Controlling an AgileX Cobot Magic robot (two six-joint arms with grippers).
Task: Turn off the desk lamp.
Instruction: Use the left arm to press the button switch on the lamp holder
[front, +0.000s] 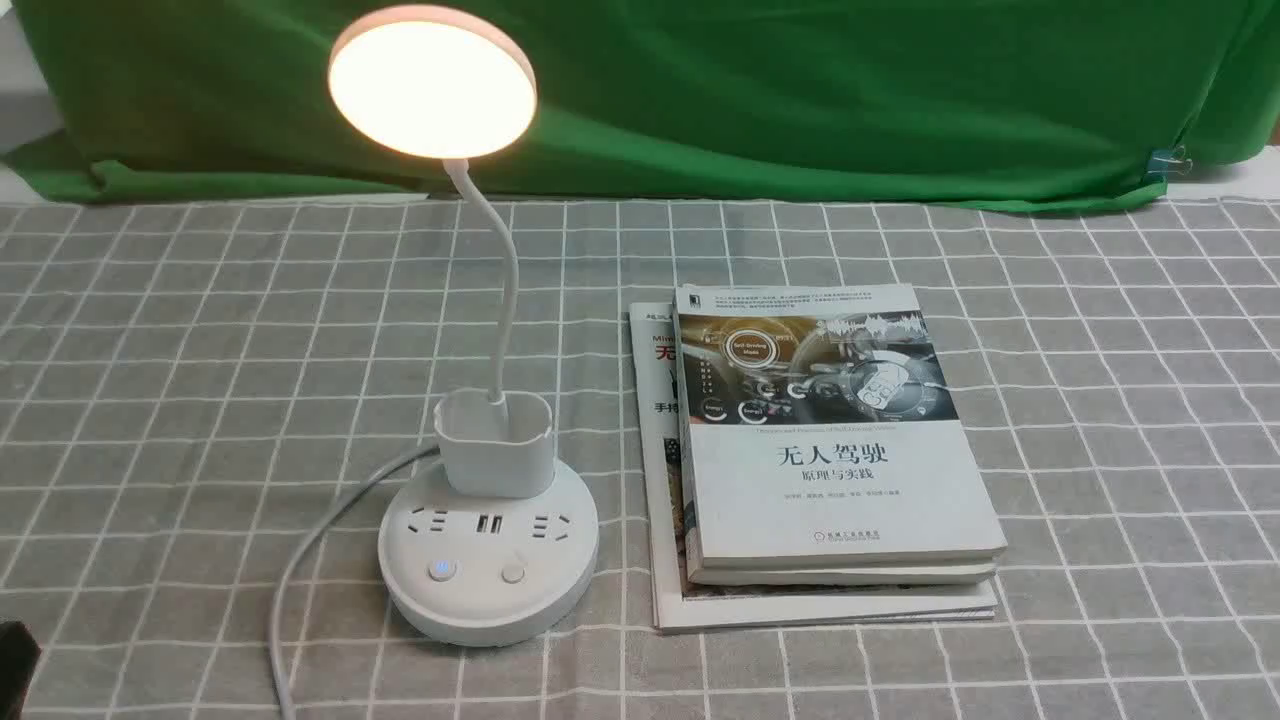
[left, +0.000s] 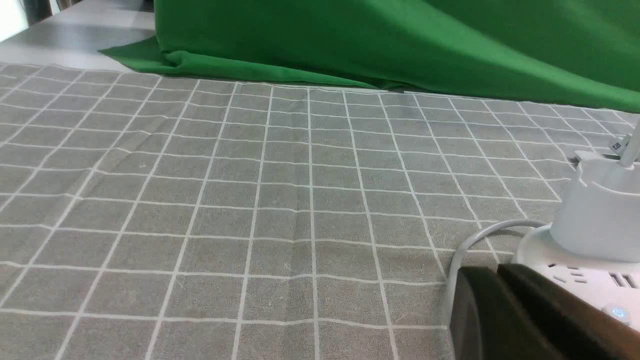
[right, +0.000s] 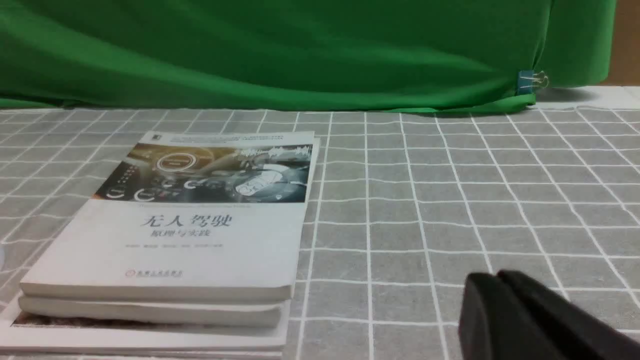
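Glowing warm white, the disc head (front: 432, 82) of the desk lamp (front: 488, 560) showed that the light was on. The lamp stood on a gray checked tablecloth (front: 150, 350), a little left of the middle of the front view. Its thin neck (front: 505, 300) rose nearly upright from a small cup holder (front: 495, 440) at the back of the round base. Two buttons sat side by side on the near part of the base, facing the robot: a lit button (front: 441, 570) on the left and a plain button (front: 513, 573) on the right. A white cord (front: 300, 560) curved from the base toward the near edge.

The left gripper (left: 497, 274) was the closer one. In its wrist view the base lay just beyond its tips, off to the robot's right, with the lit button close by. Its dark jaws looked pressed together and held nothing. The right gripper (right: 497, 277) looked the same, narrow and empty, and a stack of books (front: 830, 450) lay between it and the lamp. A press would probably suit the left arm, reaching forward and rightward onto the base.

Much was cut off. The front view showed only a dark sliver (front: 15, 655) in its bottom left corner, likely the left arm. The left wrist view clipped the base and left out the head. The right wrist view showed no clear part of the lamp. Which button controlled the light could not be told. A green cloth (front: 800, 90) hung behind.
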